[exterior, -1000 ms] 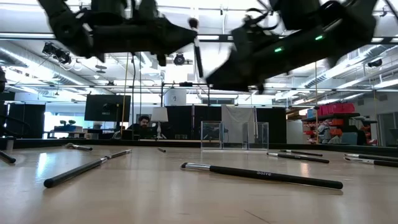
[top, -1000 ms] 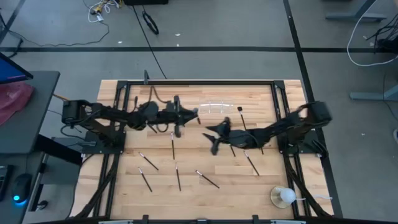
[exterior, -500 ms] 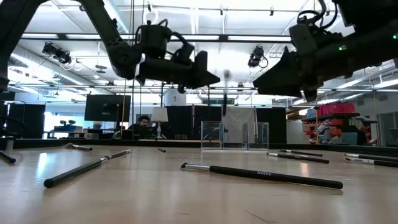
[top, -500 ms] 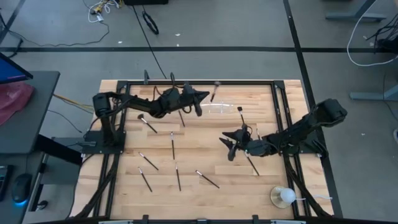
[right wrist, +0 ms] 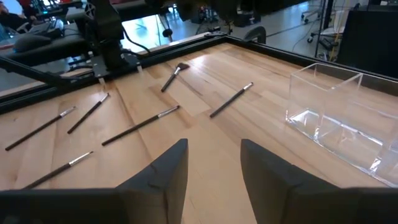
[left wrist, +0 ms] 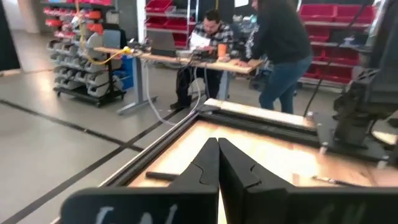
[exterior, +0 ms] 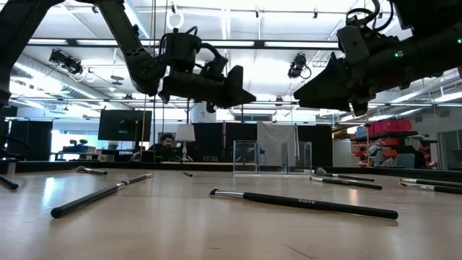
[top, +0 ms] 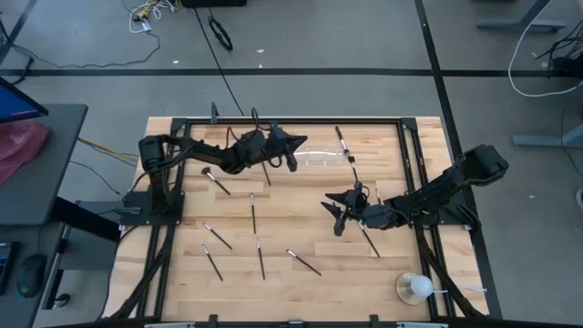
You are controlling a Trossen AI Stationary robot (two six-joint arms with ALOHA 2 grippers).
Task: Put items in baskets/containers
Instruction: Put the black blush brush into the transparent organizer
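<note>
Your clear organizer (top: 314,157) sits at the far middle of the table (top: 291,282), and none of the views shows a brush inside it. A brush (top: 344,146) now lies just beside the organizer's right end, on the table near the far rail; half a second ago a brush was in the air left of that spot, and a second ago one was in the left gripper.

Your left gripper (top: 293,149) hangs above the table just left of the organizer, fingers (left wrist: 217,163) pressed together with nothing between them. Your right gripper (top: 333,215) hovers nearer the middle of the table, fingers (right wrist: 171,168) apart and empty; it has barely moved in the last half second.

Around them, the other brushes stay scattered on the wood: one (top: 216,182) and another (top: 252,211) below the left arm, four (top: 217,237) (top: 260,258) (top: 304,263) toward the near side, and one (top: 369,241) under the right arm. In the low view a brush (exterior: 303,204) lies across the foreground, well apart from the organizer.

A white ball on a clear base (top: 414,288) stands at the near right corner. Beyond the table, people (left wrist: 283,50) are at a desk.
</note>
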